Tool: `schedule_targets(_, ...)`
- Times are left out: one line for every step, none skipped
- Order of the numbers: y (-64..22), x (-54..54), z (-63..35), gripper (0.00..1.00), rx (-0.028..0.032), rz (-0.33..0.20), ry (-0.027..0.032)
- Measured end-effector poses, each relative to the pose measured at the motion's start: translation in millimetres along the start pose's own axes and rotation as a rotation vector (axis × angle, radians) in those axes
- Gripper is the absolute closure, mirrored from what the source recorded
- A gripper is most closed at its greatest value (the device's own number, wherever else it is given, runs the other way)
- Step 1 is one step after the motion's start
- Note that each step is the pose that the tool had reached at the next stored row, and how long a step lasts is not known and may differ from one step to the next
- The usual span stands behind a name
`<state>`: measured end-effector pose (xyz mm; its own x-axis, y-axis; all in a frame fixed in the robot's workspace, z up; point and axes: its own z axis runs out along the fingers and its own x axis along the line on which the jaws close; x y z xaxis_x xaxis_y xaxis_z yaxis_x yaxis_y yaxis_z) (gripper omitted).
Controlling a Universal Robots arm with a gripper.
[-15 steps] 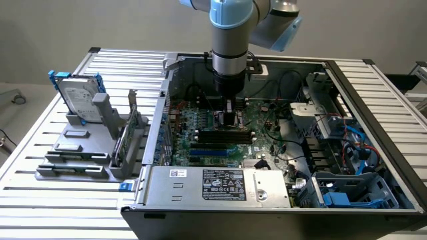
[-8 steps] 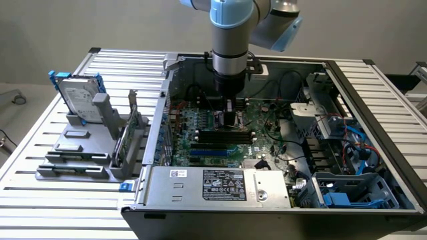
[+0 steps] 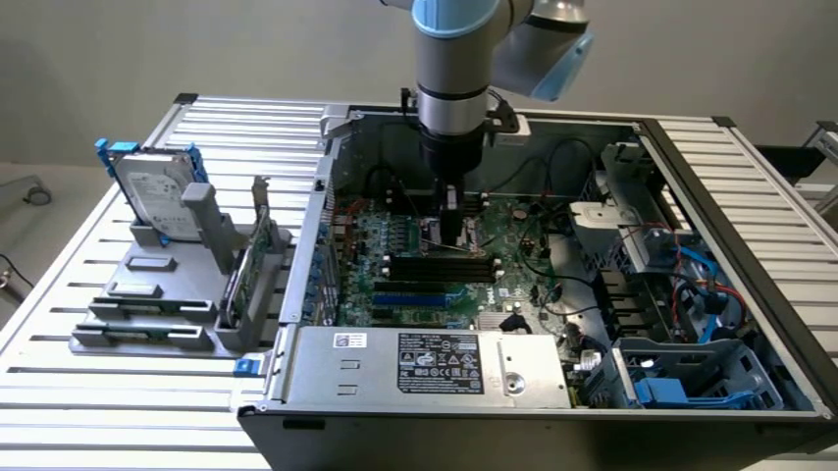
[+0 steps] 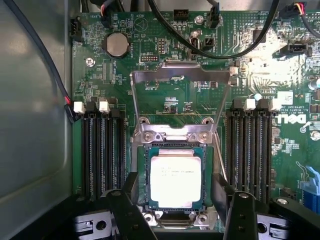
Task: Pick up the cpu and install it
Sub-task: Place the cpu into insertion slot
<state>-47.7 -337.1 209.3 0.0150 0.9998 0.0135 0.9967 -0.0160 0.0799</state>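
At the exterior view's left, a grey holder [image 3: 144, 329] on the slatted worktop [image 3: 78, 373] carries a hard drive [image 3: 157, 201] in a blue bracket, standing on edge, with a circuit card [image 3: 242, 270] upright beside it. To the right lies the open computer case [image 3: 772, 294], with its motherboard [image 3: 524, 255] flat on the bottom and a power supply [image 3: 433, 363] along the near wall. The arm reaches down into the case, and the hand [image 3: 452, 221] hangs low over the board. In the wrist view the cpu [image 4: 175, 181] sits flat inside the socket [image 4: 175, 136], silver top up, under the raised cover frame [image 4: 175, 76]. The hand's fingers [image 4: 127, 210] stand wide, one on each side of the cpu, clear of it and holding nothing. Black memory slots [image 4: 102, 150] flank the socket. At the case's right end a drive cage [image 3: 694, 378] holds blue plastic carriers.
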Motion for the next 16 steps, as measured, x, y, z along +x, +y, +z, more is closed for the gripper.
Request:
schedule_targets(0.2, 0.1, -3.6, 0.31, 0.0000, 0.000, 0.0000)
schedule_targets(0.4, 0.1, -7.1, 0.31, 0.0001, 0.000, -0.0001)
schedule_targets(0.5, 0.1, -10.3, 0.31, 0.0000, 0.000, 0.0001)
schedule_targets(0.7, 0.2, -13.9, 0.31, 0.0001, 0.000, 0.0001)
schedule_targets(0.8, 0.2, -16.9, 0.34, 0.0002, 0.000, 0.0007)
schedule_targets(0.9, 0.3, -19.9, 0.34, 0.0004, 0.000, 0.0012)
schedule_targets(1.0, 0.3, -22.8, 0.40, 0.0006, 0.000, 0.0018)
schedule_targets(1.1, 0.3, -25.1, 0.46, 0.0007, 0.000, 0.0023)
schedule_targets(1.1, 0.3, -27.0, 0.46, 0.0008, 0.000, 0.0025)
schedule_targets(1.1, 0.3, -28.7, 0.53, 0.0008, 0.000, 0.0027)
schedule_targets(1.0, 0.4, -30.7, 0.58, 0.0007, 0.000, 0.0033)
schedule_targets(1.0, 0.4, -32.7, 0.64, 0.0008, 0.000, 0.0037)
schedule_targets(0.9, 0.4, -34.6, 0.64, 0.0008, 0.000, 0.0040)
schedule_targets(0.7, 0.4, -36.5, 0.70, 0.0009, 0.000, 0.0046)
schedule_targets(0.3, 0.5, -38.6, 0.76, 0.0012, 0.000, 0.0054)
schedule_targets(-0.5, 0.5, -40.4, 0.76, 0.0015, 0.001, 0.0063)
